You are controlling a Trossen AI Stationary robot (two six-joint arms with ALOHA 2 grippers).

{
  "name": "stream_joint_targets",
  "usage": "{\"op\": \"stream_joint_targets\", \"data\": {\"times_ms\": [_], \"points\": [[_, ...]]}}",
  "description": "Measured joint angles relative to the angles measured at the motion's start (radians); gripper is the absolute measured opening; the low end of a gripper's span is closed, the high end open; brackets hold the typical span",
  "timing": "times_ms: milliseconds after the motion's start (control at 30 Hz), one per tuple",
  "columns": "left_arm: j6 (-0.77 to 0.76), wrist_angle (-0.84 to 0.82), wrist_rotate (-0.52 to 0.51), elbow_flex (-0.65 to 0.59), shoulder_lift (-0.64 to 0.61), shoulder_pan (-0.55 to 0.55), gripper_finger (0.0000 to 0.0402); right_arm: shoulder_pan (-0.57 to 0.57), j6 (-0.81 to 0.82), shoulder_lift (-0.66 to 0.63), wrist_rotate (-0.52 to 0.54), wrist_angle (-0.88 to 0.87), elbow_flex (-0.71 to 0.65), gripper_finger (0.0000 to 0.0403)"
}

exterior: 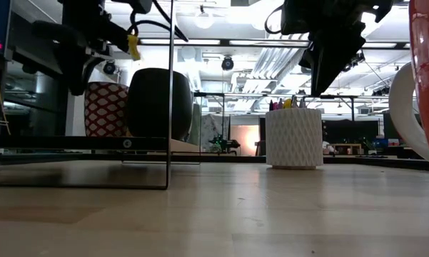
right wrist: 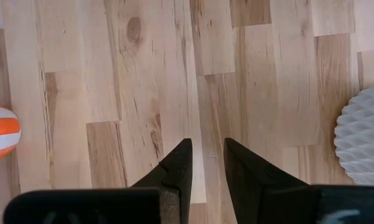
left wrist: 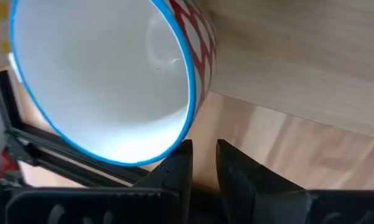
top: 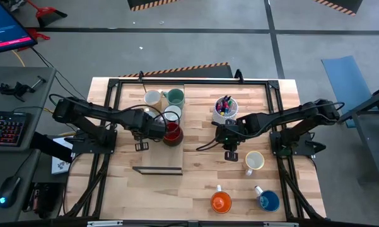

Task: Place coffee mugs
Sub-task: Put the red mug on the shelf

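Coffee mugs: four clustered inside the black frame, including the red mug. Left gripper beside the red mug, fingers narrowly apart, empty. Right gripper above bare table, slightly apart, empty.

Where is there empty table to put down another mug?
Bare wood lies along the front left, below the black frame and left of the orange mug. It is crowded at the back, where the mugs cluster: cream mug, teal mug, red mug.
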Motion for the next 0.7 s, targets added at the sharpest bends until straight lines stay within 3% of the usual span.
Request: {"op": "stream_joint_targets", "data": {"times_ms": [700], "points": [[0.053, 0.065, -0.030, 0.000, -0.002, 0.061, 0.0062, 0.000, 0.002, 0.000, 0.000, 0.000, 0.000, 0.0071]]}}
